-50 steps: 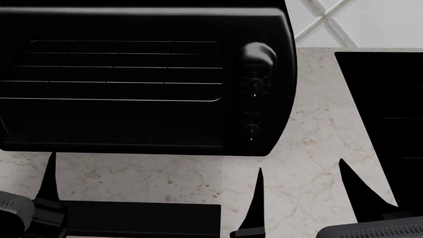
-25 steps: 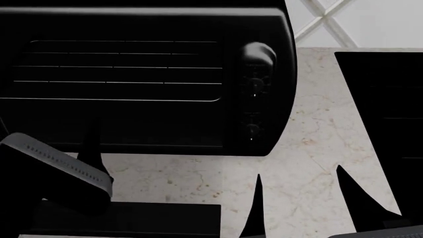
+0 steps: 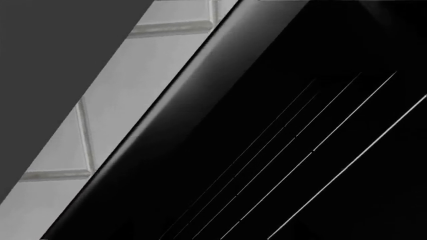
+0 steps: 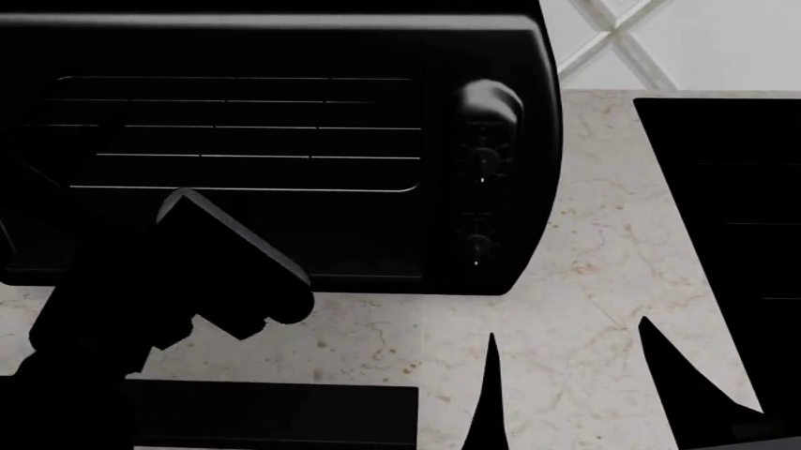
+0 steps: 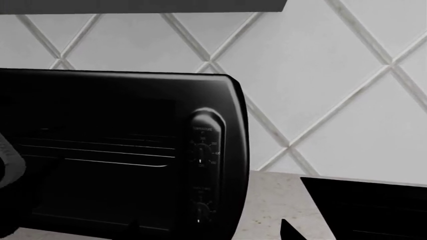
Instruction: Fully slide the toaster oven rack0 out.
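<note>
The black toaster oven (image 4: pixel 375 47) fills the upper head view, with its knob column (image 4: pixel 482 159) at the right. The rack0 (image 4: pixel 276 157) shows as thin grey wires inside the cavity. My left gripper (image 4: pixel 94 141) reaches to the cavity's left part and covers the left ends of the wires. Its black fingers merge with the dark oven. The left wrist view shows the wires (image 3: pixel 313 150) very close, with no fingers in sight. My right gripper (image 4: pixel 582 384) is open and empty over the counter, below the knobs. The oven (image 5: pixel 133 100) and rack0 (image 5: pixel 113 150) also show in the right wrist view.
A flat black slab (image 4: pixel 738 234) lies on the marble counter (image 4: pixel 588 234) at the right. Another black slab (image 4: pixel 276 412) sits at the bottom edge, in front of the oven. A white tiled wall (image 4: pixel 676 37) stands behind.
My left arm has risen from the bottom left corner up and forward, in front of the oven's lower left, and now covers the left ends of the rack wires. My right gripper barely moved.
</note>
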